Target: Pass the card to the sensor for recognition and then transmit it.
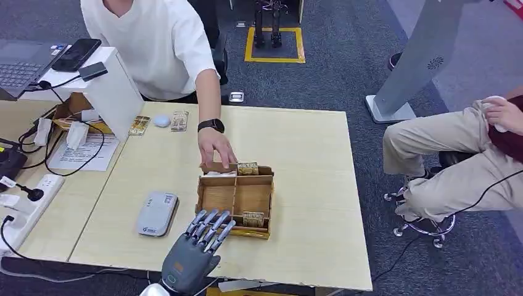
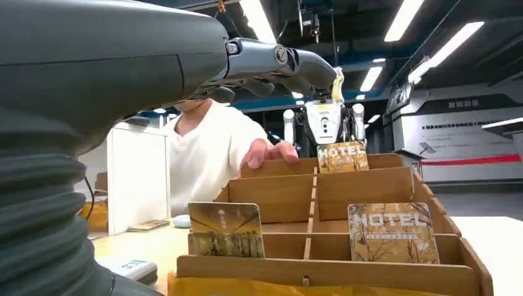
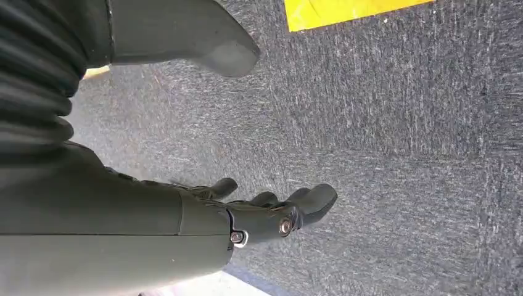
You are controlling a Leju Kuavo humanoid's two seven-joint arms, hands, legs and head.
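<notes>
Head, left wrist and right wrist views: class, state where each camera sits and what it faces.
Head view: high on the body, looking down at the wooden card box; left robot hand shows.
Left wrist view: behind that robot hand, level with the same box.
Right wrist view: faces carpet; right robot hand hangs.

The word "HOTEL" reads in pale capitals across the card [image 2: 392, 232] standing in the near right compartment of the wooden organizer [image 2: 364, 191]. The same word "HOTEL" shows on the card [image 2: 342, 156] standing at the far wall of the organizer. The card [image 2: 226, 229] in the near left compartment carries a picture, and its small print is too small to read.
</notes>
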